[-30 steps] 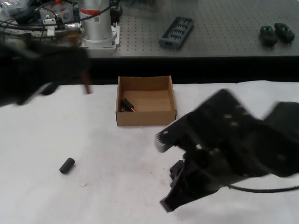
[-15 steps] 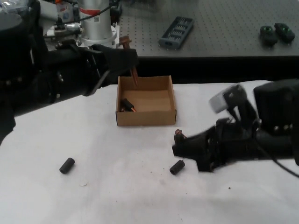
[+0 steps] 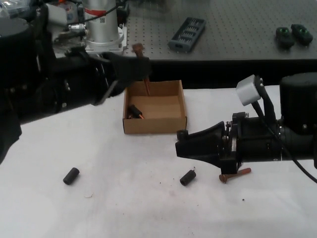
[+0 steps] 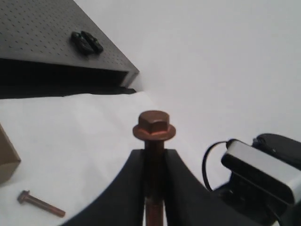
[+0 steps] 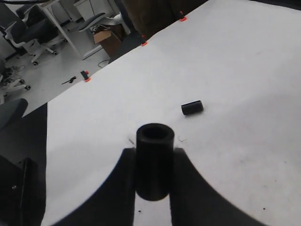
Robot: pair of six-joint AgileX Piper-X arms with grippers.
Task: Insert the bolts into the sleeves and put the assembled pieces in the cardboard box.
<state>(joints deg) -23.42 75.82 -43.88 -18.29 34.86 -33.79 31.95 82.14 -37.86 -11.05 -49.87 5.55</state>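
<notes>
My left gripper (image 3: 142, 69) is shut on a copper bolt (image 3: 143, 74), held over the back edge of the cardboard box (image 3: 154, 125). In the left wrist view the bolt (image 4: 154, 129) stands head-up between the fingers (image 4: 128, 188). My right gripper (image 3: 184, 144) points left, in front of the box's right corner, shut on a black sleeve (image 3: 182, 134). In its wrist view the sleeve (image 5: 154, 160) shows its open end. An assembled piece (image 3: 134, 112) lies in the box's left part. Two loose sleeves (image 3: 187, 177) (image 3: 71, 175) and two loose bolts (image 3: 235, 174) lie on the white cloth.
Behind the cloth runs a dark perforated bench with a silver cylinder (image 3: 101, 22), a grey ribbed block (image 3: 187, 33) and two small black parts (image 3: 293, 35). The far loose sleeve (image 5: 192, 108) and the loose bolts (image 4: 41, 204) lie on open cloth.
The left arm has swung right, carrying the bolt to the box's back edge. The right arm has levelled out and turned left with the sleeve. A loose bolt now lies beneath it.
</notes>
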